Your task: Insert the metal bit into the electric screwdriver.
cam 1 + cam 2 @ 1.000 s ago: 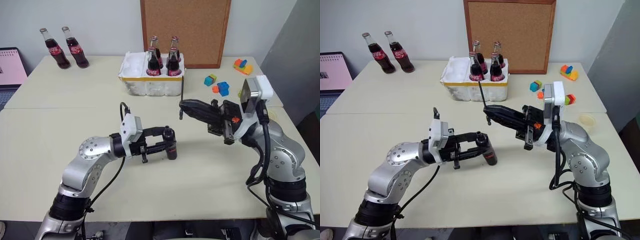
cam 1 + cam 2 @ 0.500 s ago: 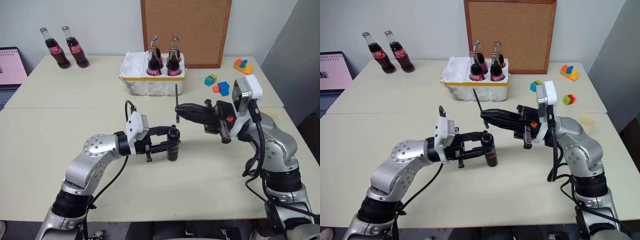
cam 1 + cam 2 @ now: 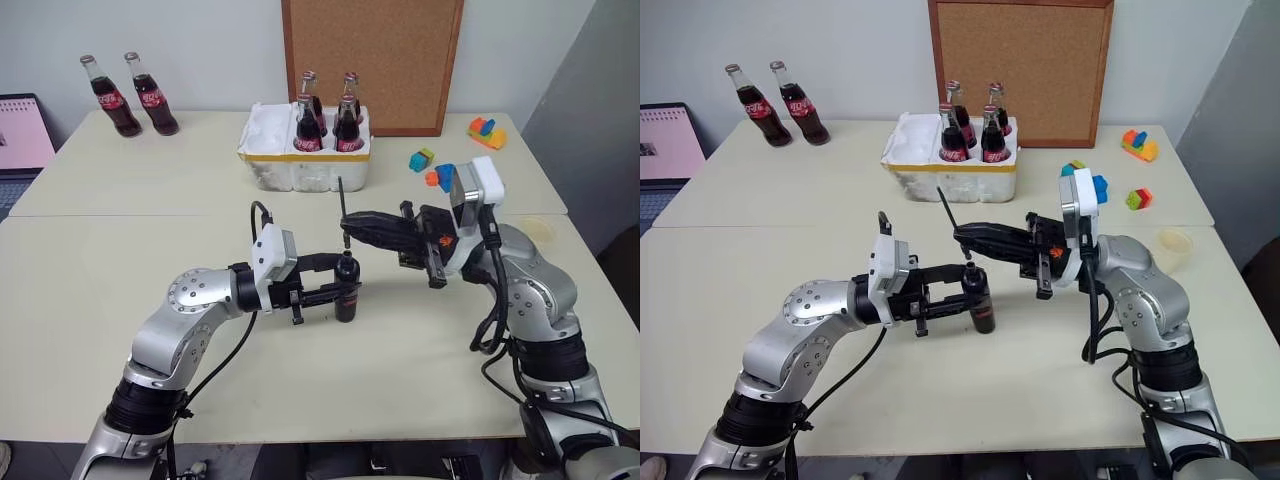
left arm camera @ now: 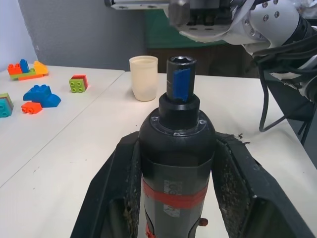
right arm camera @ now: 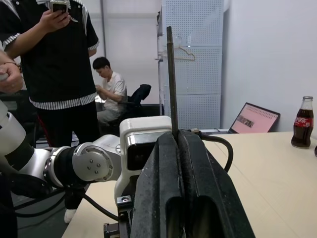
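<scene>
Left gripper (image 3: 345, 290): jaws clamped on the electric screwdriver (image 3: 346, 287), one finger on each side of its black barrel. Screwdriver stands about upright above the worktop (image 3: 100, 290), red band (image 4: 174, 194) between the jaws, bluish socket tip (image 4: 180, 82) pointing up past the fingertips.

Right gripper (image 3: 347, 222): jaws pressed together on the metal bit (image 3: 342, 205). Bit is pinched near its lower end and rises thin and nearly straight up above the fingertips; a short stub shows below them.

Right jaws sit just above and slightly beyond the screwdriver's tip, near it but apart. Bit not in the socket.

Beyond both jaws: white crate (image 3: 303, 160) holding cola bottles (image 3: 306, 127). Past the right arm: coloured blocks (image 3: 440, 176).
</scene>
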Controlling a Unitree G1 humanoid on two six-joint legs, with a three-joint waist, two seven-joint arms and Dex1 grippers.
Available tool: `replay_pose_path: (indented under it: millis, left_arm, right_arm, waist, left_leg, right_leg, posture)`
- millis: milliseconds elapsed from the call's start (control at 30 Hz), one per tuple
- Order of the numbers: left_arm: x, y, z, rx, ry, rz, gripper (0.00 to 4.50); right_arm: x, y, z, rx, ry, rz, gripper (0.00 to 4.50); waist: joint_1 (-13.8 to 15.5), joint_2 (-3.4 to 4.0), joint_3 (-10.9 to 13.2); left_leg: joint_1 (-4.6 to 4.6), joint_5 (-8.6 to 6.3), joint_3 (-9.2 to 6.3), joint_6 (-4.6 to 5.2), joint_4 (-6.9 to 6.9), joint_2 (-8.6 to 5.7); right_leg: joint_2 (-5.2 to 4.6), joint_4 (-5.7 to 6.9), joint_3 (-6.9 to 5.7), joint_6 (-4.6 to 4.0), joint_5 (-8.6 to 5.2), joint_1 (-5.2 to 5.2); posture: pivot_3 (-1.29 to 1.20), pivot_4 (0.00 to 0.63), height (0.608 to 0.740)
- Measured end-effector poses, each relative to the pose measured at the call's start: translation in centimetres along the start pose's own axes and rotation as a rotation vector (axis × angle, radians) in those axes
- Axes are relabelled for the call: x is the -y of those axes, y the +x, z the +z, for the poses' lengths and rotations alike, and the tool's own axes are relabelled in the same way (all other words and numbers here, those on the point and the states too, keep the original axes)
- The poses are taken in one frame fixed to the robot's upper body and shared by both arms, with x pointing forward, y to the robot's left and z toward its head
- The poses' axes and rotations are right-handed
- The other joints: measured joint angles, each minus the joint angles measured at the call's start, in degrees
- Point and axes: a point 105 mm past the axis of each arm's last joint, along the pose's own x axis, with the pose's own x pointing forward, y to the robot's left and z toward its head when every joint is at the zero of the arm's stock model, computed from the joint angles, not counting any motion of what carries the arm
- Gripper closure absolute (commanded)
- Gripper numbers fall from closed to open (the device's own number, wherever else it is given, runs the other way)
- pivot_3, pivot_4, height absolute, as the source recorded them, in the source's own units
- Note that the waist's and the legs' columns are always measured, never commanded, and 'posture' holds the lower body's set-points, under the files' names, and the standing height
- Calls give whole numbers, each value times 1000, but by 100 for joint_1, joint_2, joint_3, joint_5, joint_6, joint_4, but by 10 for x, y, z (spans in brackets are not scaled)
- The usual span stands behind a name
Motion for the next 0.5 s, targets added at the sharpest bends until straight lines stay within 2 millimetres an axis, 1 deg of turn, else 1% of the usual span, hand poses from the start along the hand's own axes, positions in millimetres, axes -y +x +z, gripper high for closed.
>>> replay_pose_path:
  millis: [333, 433, 500]
  left_arm:
    - [0, 0, 0, 0, 1, -1, 2864]
    - [0, 0, 0, 0, 2, -3, 2864]
    - [1, 0, 0, -1, 4, -7, 2864]
  right_arm:
    - [-2, 4, -4, -3, -4, 17, 4500]
    - [-4, 6, -2, -3, 3, 15, 4500]
    - [-9, 9, 3, 5, 3, 29, 4500]
  waist:
    - [0, 0, 0]
    - [0, 0, 0]
    - [0, 0, 0]
  left_leg:
    - [0, 0, -1, 0, 0, 0]
    - [0, 0, -2, 0, 0, 1]
    - [0, 0, -3, 0, 0, 2]
  right_leg:
    - [-1, 1, 1, 0, 0, 0]
    - [-1, 1, 0, 0, 0, 0]
    - [0, 1, -1, 0, 0, 0]
  posture:
    - [0, 150, 740]
    - [0, 150, 740]
    - [0, 150, 740]
